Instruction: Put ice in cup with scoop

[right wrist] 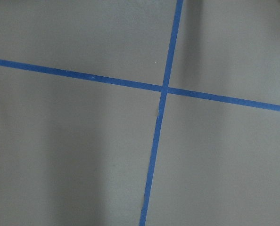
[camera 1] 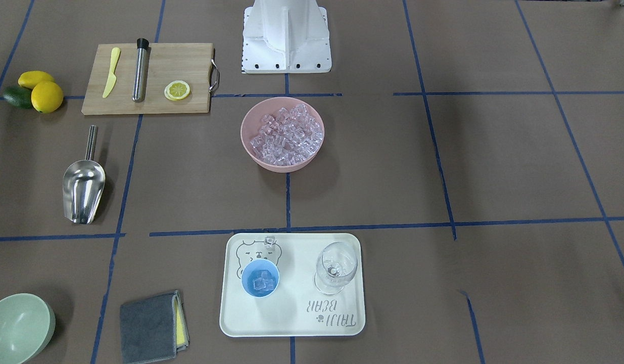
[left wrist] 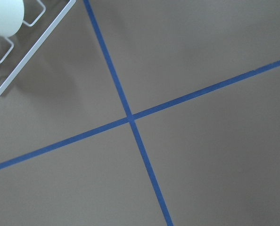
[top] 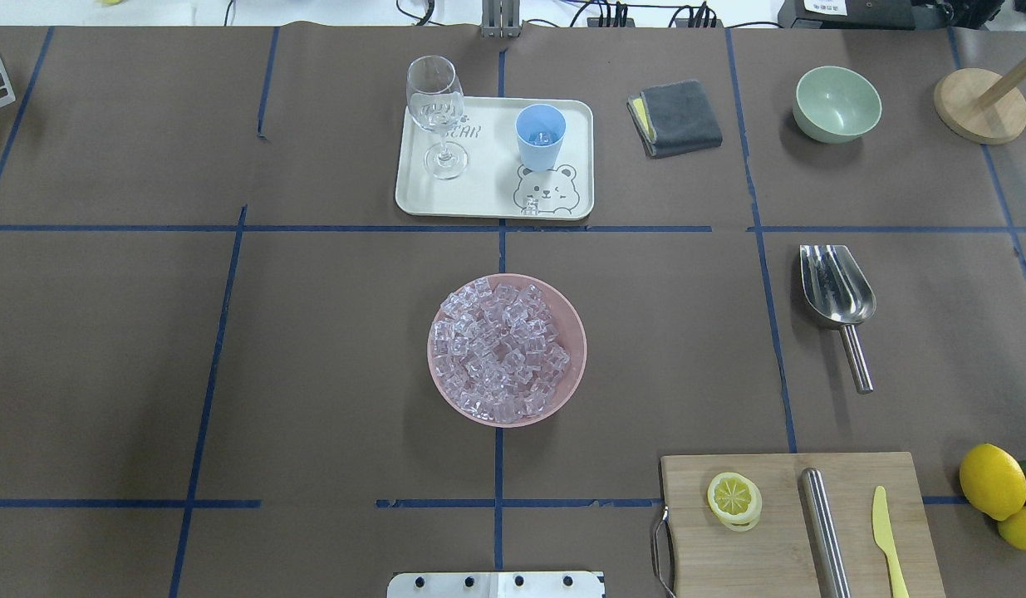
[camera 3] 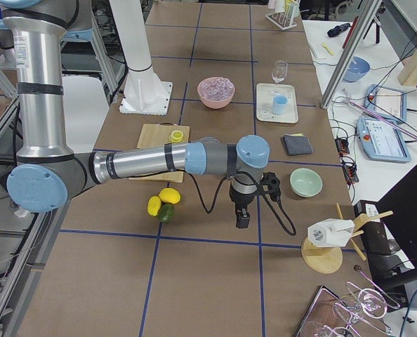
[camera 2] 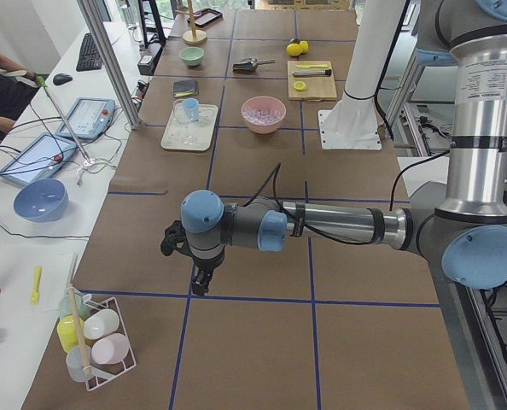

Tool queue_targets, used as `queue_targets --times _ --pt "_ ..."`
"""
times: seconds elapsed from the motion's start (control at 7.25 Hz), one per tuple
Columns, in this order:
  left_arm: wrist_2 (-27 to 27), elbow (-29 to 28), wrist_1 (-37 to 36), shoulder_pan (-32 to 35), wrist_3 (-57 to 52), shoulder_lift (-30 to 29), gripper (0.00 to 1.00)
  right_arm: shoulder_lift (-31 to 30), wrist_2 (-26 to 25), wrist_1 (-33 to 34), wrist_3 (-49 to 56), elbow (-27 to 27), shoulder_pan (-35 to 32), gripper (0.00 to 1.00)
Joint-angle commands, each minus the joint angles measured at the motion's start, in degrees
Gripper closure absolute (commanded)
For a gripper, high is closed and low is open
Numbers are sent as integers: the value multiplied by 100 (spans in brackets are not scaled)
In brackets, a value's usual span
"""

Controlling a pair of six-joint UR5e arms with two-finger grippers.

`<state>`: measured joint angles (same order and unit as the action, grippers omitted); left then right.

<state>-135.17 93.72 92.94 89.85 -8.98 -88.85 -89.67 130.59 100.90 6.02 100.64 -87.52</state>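
Brown paper table (camera 1: 493, 162). Scoop (camera 1: 83, 189) empty, flat on table, untouched. Cup (top: 539, 148) on tray (camera 1: 291, 313), few ice (camera 1: 262, 282) pieces inside. Left gripper (camera 2: 201, 282), right gripper (camera 3: 242, 219) far off; spread or pressed, cannot tell.

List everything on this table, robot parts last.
tray: one, cream, far centre
cup: one, light blue, on tray
wine glass: one, clear, on tray
pink bowl: one, table centre
ice: many, clear, in pink bowl; some in cup; one on tray
scoop: one, steel, robot's right
cutting board: one, wood, near right
lemon slice, steel rod, yellow knife: one each, on board
lemons: two, yellow, beside board
dark green fruit: one, beside lemons
green bowl: one, pale, far right
cloth: one, grey, beside tray
left gripper: one, black, over table's left end
right gripper: one, black, over right end
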Motion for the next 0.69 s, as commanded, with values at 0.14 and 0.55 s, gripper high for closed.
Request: queue_targets --times 0.14,0.55 --pt "202 -91 -545 -20 353 18 0 -59 19 9 -146 -19 -2 0" --pt "228 22 -821 6 309 -176 0 -68 19 0 -128 -19 -2 0"
